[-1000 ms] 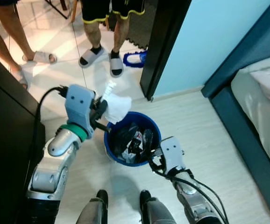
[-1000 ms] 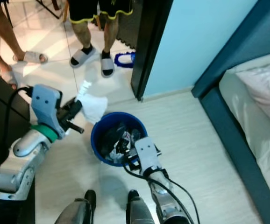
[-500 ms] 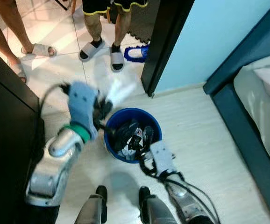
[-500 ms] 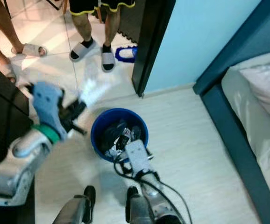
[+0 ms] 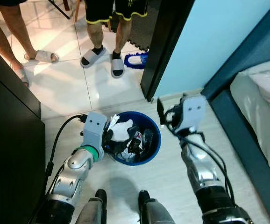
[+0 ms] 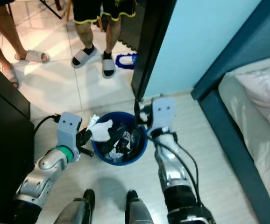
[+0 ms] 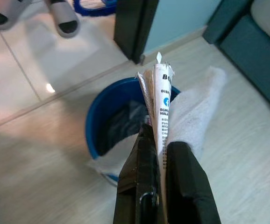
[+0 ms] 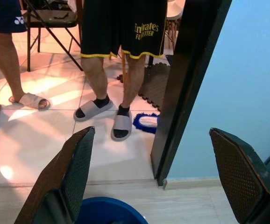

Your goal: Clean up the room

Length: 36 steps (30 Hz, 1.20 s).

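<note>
Standing on the pale floor by the doorway is a blue bin, partly filled with dark rubbish. The left gripper sits at the bin's rim on the robot's left side, its jaws closed on a white tissue bunched with a printed paper wrapper. The tissue hangs over the bin's opening, just above the dark contents. In the left wrist view the two black fingers pinch the wrapper and tissue between them, with the bin directly beyond.

The right gripper is raised at the far right edge of the bin, near the dark door frame. Its jaws are spread wide and hold nothing; in the right wrist view the two fingers stand far apart, with the bin's rim low between them.

Beyond the door frame, on the tiled floor, a person in black shorts, black socks and grey slides faces the robot. A second person's legs in pale sandals show at the robot's far left. A blue mop head lies just beside the first person's foot. A dark cabinet stands on the robot's left, and a bed with a blue frame on its right.
</note>
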Motion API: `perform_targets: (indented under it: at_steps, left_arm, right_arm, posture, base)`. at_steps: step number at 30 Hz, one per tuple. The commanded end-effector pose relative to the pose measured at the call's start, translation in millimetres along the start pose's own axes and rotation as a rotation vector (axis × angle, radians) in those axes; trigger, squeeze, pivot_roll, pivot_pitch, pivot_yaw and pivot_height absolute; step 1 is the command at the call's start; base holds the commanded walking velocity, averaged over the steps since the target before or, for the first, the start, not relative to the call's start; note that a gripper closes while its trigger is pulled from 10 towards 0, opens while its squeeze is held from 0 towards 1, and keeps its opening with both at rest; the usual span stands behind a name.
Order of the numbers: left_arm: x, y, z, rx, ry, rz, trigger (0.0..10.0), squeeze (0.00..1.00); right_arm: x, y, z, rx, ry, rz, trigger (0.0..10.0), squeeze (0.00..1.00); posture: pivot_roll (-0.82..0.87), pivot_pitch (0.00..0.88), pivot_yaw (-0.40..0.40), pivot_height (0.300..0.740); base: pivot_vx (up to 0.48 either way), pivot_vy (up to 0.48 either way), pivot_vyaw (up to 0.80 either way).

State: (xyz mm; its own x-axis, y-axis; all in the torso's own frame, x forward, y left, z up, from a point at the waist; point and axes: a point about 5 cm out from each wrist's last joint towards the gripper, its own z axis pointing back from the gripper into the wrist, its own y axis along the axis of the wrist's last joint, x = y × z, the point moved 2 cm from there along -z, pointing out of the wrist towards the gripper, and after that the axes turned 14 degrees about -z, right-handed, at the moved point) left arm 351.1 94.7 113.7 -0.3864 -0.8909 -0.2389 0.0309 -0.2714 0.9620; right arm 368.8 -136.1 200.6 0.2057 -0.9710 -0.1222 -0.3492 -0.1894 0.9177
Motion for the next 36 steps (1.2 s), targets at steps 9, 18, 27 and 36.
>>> perform_targets:
  at_steps: [9,18,27,36]
  left_arm:
    - [38.7,30,-34.8,0.075,-0.073,-0.044,10.0,0.00]
    - [59.1,1,-42.4,-0.040,-0.131,-0.121,10.0,0.00]
    - [60.6,-10,-41.0,-0.066,-0.106,-0.119,10.0,0.00]
    - [68.3,-3,-44.3,-0.032,-0.106,-0.105,10.0,0.00]
  right_arm:
    - [15.9,5,14.8,-0.057,-0.007,0.000,10.0,0.00]
    - [44.9,10,33.3,-0.085,-0.115,0.086,10.0,0.00]
    - [48.3,25,28.2,-0.051,-0.174,0.121,10.0,0.53]
    - [46.7,25,29.2,-0.070,-0.155,0.118,10.0,0.60]
  posture:
    - [-0.09,0.355,0.029,0.740]
    - [-0.19,0.429,0.057,0.740]
    - [-0.18,0.460,0.057,0.740]
    - [-0.19,0.450,0.038,0.740]
  base:
    - [0.000,0.000,0.00]
    - [0.000,0.000,0.00]
    - [0.000,0.000,0.00]
    - [0.000,0.000,0.00]
